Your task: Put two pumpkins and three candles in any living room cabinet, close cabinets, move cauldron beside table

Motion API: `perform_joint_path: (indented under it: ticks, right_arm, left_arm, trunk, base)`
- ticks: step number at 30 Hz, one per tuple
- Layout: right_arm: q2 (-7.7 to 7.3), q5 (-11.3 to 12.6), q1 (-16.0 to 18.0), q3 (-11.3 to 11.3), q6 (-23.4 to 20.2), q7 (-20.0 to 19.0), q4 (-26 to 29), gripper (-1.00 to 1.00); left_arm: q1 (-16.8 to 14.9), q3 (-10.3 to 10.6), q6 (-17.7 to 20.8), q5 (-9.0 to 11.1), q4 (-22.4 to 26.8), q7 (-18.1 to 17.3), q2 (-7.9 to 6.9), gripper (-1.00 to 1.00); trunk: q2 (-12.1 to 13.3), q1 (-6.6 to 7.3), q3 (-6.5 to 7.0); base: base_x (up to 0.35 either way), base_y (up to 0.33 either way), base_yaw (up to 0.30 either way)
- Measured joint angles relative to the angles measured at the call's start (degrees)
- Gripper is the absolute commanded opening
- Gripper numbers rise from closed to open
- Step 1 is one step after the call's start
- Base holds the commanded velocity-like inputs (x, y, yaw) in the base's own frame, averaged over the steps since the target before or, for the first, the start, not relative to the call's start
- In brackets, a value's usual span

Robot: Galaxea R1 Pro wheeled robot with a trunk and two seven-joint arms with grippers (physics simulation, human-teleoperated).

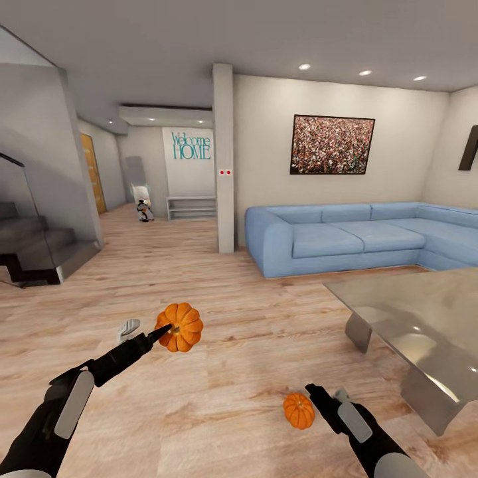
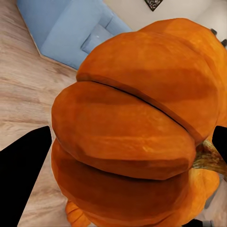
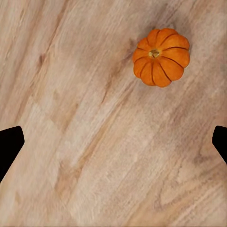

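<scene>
Two pumpkins: one held, one on the floor.
Left gripper pinches one pumpkin in the air; the second pumpkin sits on the wood floor beside the spread right gripper, near the glass table.

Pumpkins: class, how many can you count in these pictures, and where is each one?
2. One pumpkin is held in the left gripper; the other pumpkin lies on the wood floor by the right gripper. More may be out of view.
</scene>
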State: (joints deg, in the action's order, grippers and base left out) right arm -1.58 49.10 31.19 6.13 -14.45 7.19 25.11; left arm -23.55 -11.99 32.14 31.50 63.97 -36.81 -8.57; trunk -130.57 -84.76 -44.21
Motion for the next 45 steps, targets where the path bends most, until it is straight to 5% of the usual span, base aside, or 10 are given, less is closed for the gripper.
perform_joint_path:
  ticks: [11,23,45]
  right_arm:
    - [-0.15,2.1,0.0,0.7,0.0,-0.1,-0.1,1.0]
    - [-2.68,2.2,1.4,0.5,-0.5,-7.1,0.3,1.0]
    - [-3.46,2.3,2.4,0.5,-0.5,-7.5,0.0,1.0]
  left_arm:
    - [0.0,-0.1,-0.1,0.1,0.1,0.0,0.11,-1.0]
    - [0.0,-0.1,-0.2,-0.1,0.2,-0.1,0.29,-1.0]
    - [0.1,-0.1,-0.4,-0.1,0.4,0.1,0.41,-1.0]
  trunk:
    - [0.0,0.0,0.0]
    - [-4.8,-2.63,-2.15]
    - [-12.7,-6.99,-6.2]
  base:
    - [0.0,0.002,0.0]
    - [0.0,0.0,0.0]
    - [0.0,0.0,0.0]
